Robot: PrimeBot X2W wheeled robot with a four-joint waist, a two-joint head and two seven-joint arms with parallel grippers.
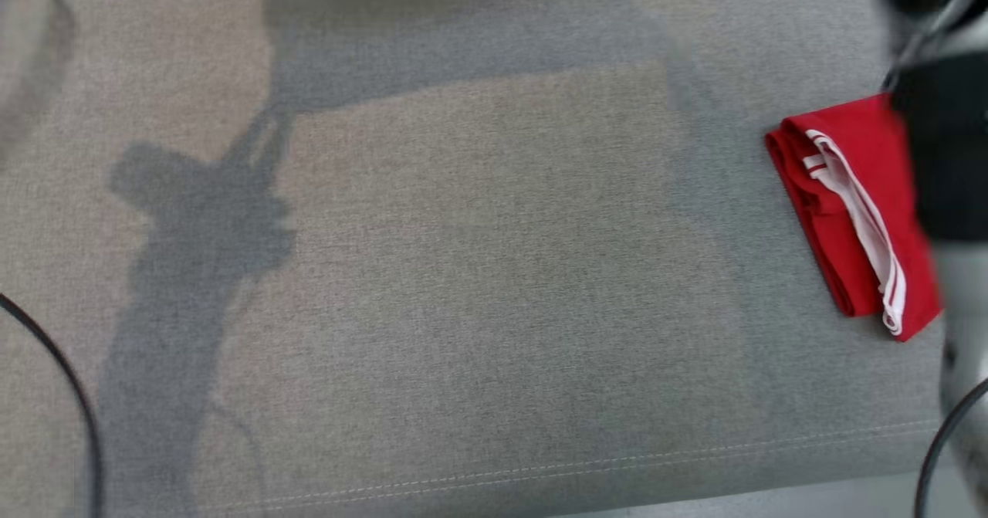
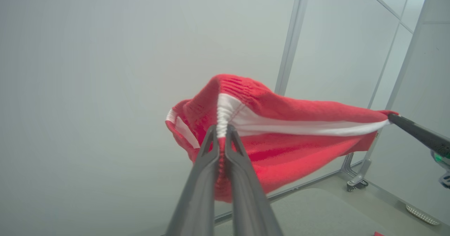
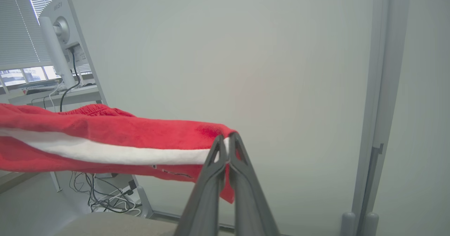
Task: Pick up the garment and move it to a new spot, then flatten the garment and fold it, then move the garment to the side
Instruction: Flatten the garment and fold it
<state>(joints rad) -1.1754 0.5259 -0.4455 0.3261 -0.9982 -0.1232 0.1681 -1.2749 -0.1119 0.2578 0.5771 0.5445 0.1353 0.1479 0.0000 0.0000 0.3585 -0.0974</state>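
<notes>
Surface (image 1: 478, 271): grey woven cloth with a stitched seam along its near edge. Dark shadows fall across its left and far parts.
Wall (image 2: 105, 88): pale, plain panels with metal frame posts, behind the garment in both wrist views.
Garment (image 2: 281, 137): red with a white stripe, up in the air off the surface, stretched between the two grippers. The red body hangs below the taut white stripe.
Folded garment (image 1: 849, 209): a second red piece with white trim, folded into a narrow oblong. It lies at the right end of the surface, partly behind the blurred dark right arm (image 1: 949, 147).
Monitor (image 3: 58, 35): pale, seen from behind, on a desk at the far left of the right wrist view. Cables (image 3: 98, 197) lie on the floor below it.
Left gripper (image 2: 221, 130): fingers closed tight on the bunched white edge at one end of the garment.
Right gripper (image 3: 227, 141): fingers pinched together on the white stripe at the other end.
</notes>
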